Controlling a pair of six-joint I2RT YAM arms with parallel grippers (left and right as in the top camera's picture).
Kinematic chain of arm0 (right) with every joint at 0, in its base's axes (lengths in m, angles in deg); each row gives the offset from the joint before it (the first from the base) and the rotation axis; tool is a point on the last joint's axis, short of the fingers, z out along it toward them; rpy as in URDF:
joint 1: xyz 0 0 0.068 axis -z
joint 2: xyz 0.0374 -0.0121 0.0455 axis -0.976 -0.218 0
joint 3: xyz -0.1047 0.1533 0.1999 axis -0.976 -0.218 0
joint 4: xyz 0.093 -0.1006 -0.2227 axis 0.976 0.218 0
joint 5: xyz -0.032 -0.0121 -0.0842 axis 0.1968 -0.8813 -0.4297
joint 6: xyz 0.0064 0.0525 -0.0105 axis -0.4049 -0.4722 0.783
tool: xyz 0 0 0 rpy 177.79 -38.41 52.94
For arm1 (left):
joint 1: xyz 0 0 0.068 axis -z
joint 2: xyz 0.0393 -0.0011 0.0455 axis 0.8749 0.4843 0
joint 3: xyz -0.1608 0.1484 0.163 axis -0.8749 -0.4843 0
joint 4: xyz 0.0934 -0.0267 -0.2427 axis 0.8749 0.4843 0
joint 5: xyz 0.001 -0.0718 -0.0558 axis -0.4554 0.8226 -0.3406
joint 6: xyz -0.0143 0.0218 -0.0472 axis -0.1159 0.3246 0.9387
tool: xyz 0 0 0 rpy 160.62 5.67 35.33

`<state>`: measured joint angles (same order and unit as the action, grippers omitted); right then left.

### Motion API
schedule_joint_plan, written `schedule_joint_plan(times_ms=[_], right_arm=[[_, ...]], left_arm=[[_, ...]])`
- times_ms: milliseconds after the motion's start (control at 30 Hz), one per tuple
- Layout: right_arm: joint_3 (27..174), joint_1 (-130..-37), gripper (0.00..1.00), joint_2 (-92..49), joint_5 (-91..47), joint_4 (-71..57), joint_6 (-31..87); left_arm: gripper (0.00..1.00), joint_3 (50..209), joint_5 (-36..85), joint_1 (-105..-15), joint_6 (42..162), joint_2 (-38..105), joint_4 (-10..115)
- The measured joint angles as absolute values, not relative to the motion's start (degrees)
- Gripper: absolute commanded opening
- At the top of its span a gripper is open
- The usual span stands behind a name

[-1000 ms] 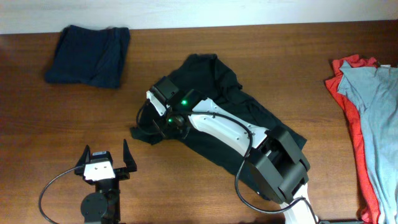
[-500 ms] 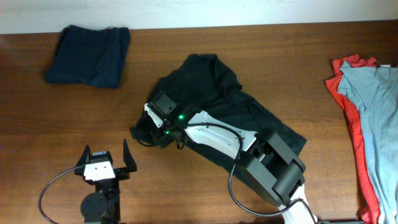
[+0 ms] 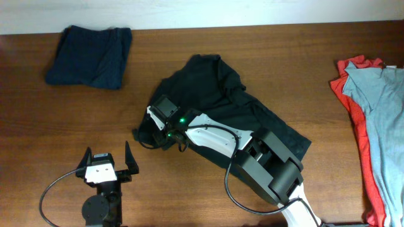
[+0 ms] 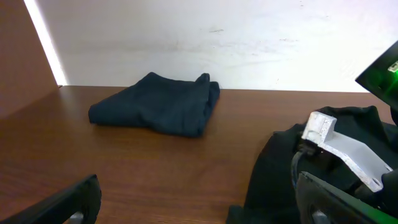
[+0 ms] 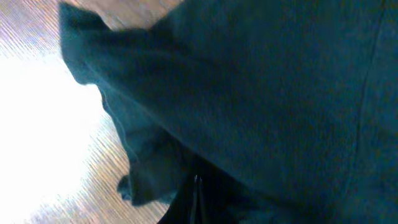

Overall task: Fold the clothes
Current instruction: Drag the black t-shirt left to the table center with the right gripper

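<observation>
A: Black T-shirt (image 3: 221, 101), whereabouts?
B: Mid-table (image 3: 50, 126), rumpled and slantwise, not yet folded. Partly hidden under the right arm, which reaches across it.

A: And the right gripper (image 3: 153, 134)?
B: Down at the shirt's lower left edge, closed tight. Apparently empty, just above the black cloth, judging by the wrist view, full of dark fabric bunched under the shut jaws. Probably about to grip that edge to draw it over for a fold.

A: Left gripper (image 3: 107, 156)?
B: Near the front of the table, well apart from the shirt. Spread as wide as possible, holding nothing. Likely parked there to leave the other arm room.

A: Rest of the clothes?
B: Navy garment (image 3: 91, 53) at the far left, already in a compact fold, so seemingly done. Red garment (image 3: 350, 94) and grey-blue garment (image 3: 379, 107) heaped at the right edge, grey-blue on top, unfolded, apparently waiting their turn.

A: Any risk?
B: No hold yet on soft cloth, apt to bunch rather than lie flat. Hard to judge how much fabric the pinch will take.
</observation>
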<state>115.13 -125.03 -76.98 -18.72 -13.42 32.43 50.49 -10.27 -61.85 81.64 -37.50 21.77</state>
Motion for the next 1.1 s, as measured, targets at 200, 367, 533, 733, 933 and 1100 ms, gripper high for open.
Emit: schedule_joint_plan(times_ms=[200, 367, 533, 733, 933, 1100], right_arm=[[115.3, -125.0, 0.04, -77.0, -17.5, -8.9, 29.5], [115.8, -124.9, 0.04, -76.8, -14.1, -4.4, 28.7], [115.6, -124.8, 0.04, -76.8, -8.1, -1.5, 28.5], [115.5, -124.8, 0.11, -76.9, -2.8, -1.7, 29.3], [116.2, -124.8, 0.21, -76.9, 0.2, -1.4, 32.3], [124.0, -124.4, 0.24, -77.0, -1.4, 6.8, 36.2]], left_arm=[[0.99, 50.5, -10.3, -61.9, 81.6, -37.5, 21.8], [0.99, 50.5, -10.3, -61.9, 81.6, -37.5, 21.8], [0.99, 50.5, -10.3, -61.9, 81.6, -37.5, 21.8], [0.99, 50.5, -10.3, -61.9, 81.6, -37.5, 21.8], [0.99, 50.5, -10.3, -61.9, 81.6, -37.5, 21.8], [0.99, 50.5, -10.3, -61.9, 81.6, -37.5, 21.8]])
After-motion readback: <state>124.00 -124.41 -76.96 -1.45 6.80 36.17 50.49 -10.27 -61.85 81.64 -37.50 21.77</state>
